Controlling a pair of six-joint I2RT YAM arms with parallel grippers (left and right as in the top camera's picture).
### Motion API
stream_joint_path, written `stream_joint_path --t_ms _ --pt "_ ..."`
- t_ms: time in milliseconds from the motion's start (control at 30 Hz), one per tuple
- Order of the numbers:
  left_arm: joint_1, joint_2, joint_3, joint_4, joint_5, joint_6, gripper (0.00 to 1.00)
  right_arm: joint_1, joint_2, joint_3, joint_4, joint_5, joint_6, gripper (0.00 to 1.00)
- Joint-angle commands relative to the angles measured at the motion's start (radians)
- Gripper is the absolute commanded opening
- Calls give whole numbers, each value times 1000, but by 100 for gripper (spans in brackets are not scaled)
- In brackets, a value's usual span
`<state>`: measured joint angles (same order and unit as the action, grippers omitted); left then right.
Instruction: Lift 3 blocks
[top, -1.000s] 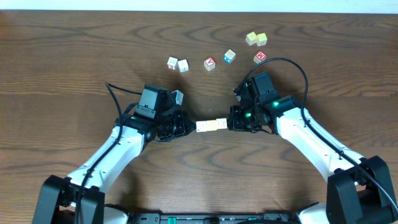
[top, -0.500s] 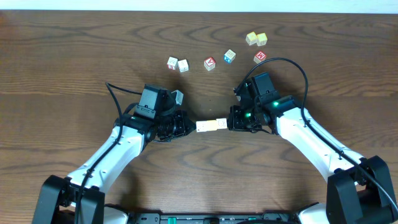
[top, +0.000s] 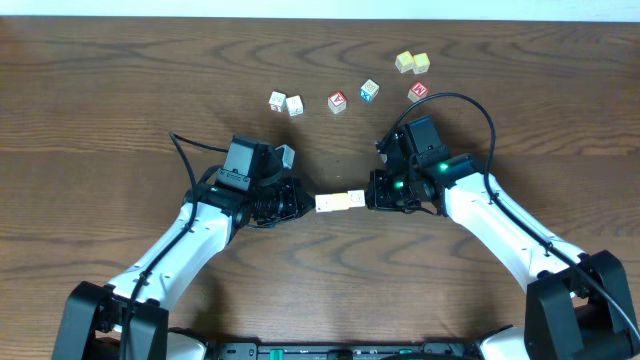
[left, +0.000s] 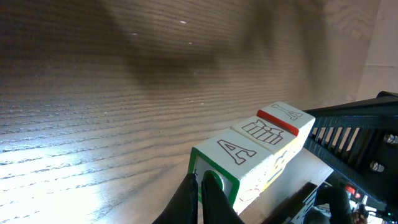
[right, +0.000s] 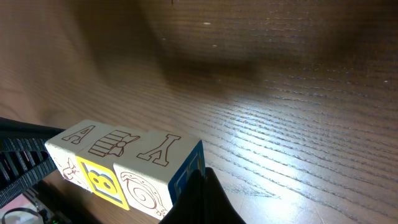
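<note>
Left hand (top: 303, 205) and right hand (top: 370, 200) meet nose to nose at the middle of the dark brown wooden counter (top: 120, 90). Each has its fingers closed tight together with nothing between them. Three small pale wooden blocks (top: 340, 202) sit end to end in a straight row, squeezed between the two sets of fingertips.

In the left wrist view, that hand's dark fingers (left: 185, 202) press on the green-rimmed end face of the row (left: 261, 149). In the right wrist view, the other hand's fingers (right: 202, 202) press on the blue end face (right: 118, 165). The block tops carry thin outline drawings, one of them a letter A. In both wrist views the shadow on the wood lies apart from the row, which seems to hang clear of the counter; the overhead view does not settle this.

Loose cubes lie well apart from the row, toward the far edge:
- a whitish pair of cubes (top: 285, 103)
- a red-lettered cube (top: 337, 102)
- a blue-lettered cube (top: 370, 91)
- a second red-lettered cube (top: 418, 92)
- a yellow-green pair of cubes (top: 412, 63)

A black cable (top: 470, 105) loops over the right arm.
</note>
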<state>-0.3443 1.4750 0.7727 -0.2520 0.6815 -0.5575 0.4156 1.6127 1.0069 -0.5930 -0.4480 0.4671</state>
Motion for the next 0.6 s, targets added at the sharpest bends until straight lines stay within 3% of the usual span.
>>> stream_joint_path --t_ms 0,567 --pt "-45 -14 37 21 129 -6 8 63 -1 14 24 -242 11 1" --pt "-45 -14 37 22 129 -17 7 63 -1 14 24 -242 11 1"
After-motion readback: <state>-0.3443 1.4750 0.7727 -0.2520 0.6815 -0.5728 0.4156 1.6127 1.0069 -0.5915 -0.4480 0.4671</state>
